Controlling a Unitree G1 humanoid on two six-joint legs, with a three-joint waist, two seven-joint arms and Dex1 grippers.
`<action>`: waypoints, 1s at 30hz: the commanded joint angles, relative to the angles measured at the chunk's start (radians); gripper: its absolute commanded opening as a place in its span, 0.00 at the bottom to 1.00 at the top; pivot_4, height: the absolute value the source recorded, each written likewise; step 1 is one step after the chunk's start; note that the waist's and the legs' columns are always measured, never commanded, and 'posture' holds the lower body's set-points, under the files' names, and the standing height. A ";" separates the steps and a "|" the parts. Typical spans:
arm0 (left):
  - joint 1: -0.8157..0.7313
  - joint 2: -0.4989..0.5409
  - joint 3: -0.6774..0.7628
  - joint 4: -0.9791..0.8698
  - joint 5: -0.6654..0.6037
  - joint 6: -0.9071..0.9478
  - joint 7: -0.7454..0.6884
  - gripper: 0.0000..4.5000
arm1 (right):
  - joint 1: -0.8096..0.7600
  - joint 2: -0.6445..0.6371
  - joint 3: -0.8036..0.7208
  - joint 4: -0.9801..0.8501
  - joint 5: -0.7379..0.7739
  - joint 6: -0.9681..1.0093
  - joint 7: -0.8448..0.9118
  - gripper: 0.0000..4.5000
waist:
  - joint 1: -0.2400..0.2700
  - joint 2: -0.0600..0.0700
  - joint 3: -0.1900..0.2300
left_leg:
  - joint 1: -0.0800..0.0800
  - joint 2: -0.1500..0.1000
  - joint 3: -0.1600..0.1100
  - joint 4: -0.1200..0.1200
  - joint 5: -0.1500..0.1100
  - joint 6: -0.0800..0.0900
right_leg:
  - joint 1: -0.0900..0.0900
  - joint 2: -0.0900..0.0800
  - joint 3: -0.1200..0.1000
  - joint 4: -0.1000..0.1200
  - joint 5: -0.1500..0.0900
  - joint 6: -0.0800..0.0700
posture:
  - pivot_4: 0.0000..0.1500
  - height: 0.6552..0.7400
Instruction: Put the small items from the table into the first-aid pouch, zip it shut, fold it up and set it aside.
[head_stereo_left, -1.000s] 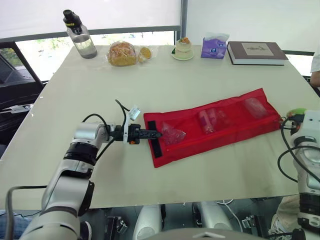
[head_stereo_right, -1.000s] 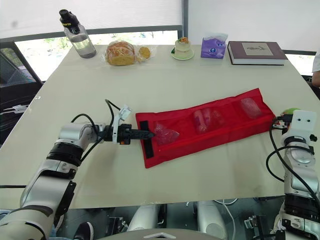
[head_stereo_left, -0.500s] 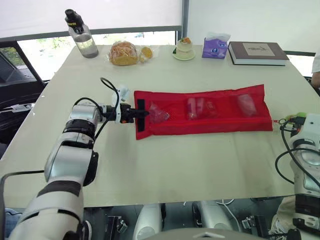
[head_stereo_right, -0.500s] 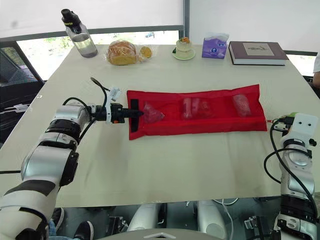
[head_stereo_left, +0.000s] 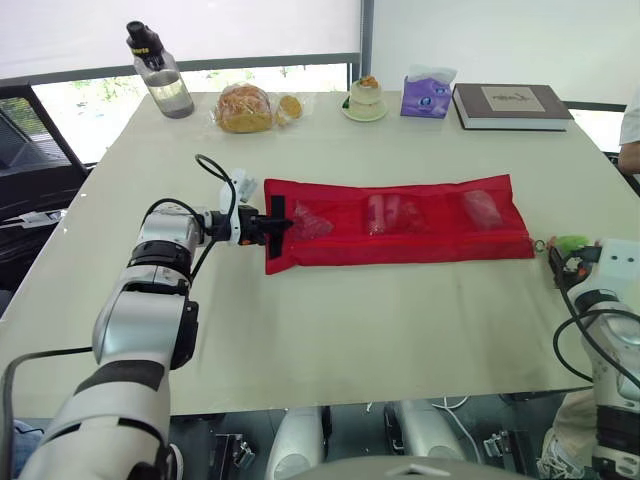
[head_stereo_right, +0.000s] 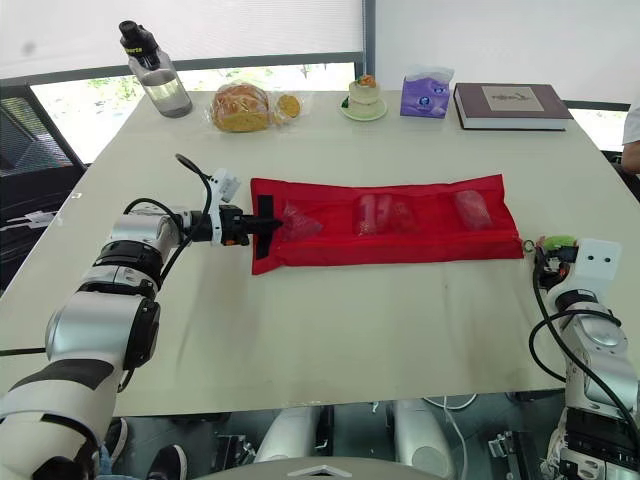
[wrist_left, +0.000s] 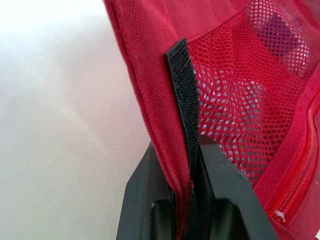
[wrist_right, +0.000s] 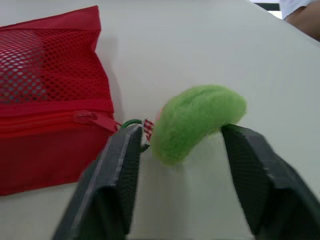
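- One red first-aid pouch (head_stereo_left: 400, 235) lies unfolded and flat across the middle of the counter (head_stereo_left: 350, 330), its long side running left to right.
- I count three mesh pockets in a row on the pouch, each holding something pale: left (head_stereo_left: 310, 220), middle (head_stereo_left: 390, 212), right (head_stereo_left: 482, 207). What those things are I can't make out through the mesh.
- One black hook-and-loop strip (wrist_left: 182, 100) runs across the pouch's left end.
- The left claw (head_stereo_left: 268, 227) is clamped on that left end, with the red cloth and the black strip pinched between its two fingers.
- The right claw (wrist_right: 180, 135) sits just off the pouch's right end with its fingers spread apart. One fuzzy green puff (wrist_right: 197, 117) lies between them.
- One red zip pull (wrist_right: 92, 118) sits at the right end of the pouch, beside the puff.
- Along the far edge of the counter, left to right:
  - one clear water bottle (head_stereo_left: 160, 72) with a black cap
  - one bag of bread (head_stereo_left: 245, 108)
  - one small cake on a plate (head_stereo_left: 366, 98)
  - one purple tissue pack (head_stereo_left: 427, 92)
  - one dark book (head_stereo_left: 510, 105)
- The book has a pale label on its cover, but its writing is too small to read. No other lettering is legible.
- A person's white sleeve (head_stereo_left: 630, 130) shows at the right edge.
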 joint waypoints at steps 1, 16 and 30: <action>0.017 0.036 0.010 0.017 0.057 -0.046 0.066 0.05 | 0.026 -0.031 -0.064 -0.042 0.026 0.000 0.021 0.99 | 0.001 0.000 0.000 | 0.000 0.000 0.000 0.000 0.000 0.000 | 0.000 0.000 0.000 0.000 0.000 0.000 | 1.00 1.00; 0.086 0.079 0.142 -0.287 -0.011 -0.274 -0.015 0.62 | 0.039 0.014 0.014 -0.174 0.201 -0.017 0.203 1.00 | 0.008 0.000 0.001 | -0.004 0.000 0.000 0.000 0.000 0.000 | -0.002 -0.001 -0.001 -0.001 0.002 -0.003 | 1.00 1.00; 0.297 0.223 0.171 -1.089 -0.313 0.121 -0.213 1.00 | 0.075 -0.002 0.042 -0.143 0.257 0.141 0.209 1.00 | 0.006 -0.002 0.002 | -0.003 0.002 -0.001 0.003 0.000 0.000 | -0.001 -0.003 0.000 0.000 0.002 -0.004 | 1.00 1.00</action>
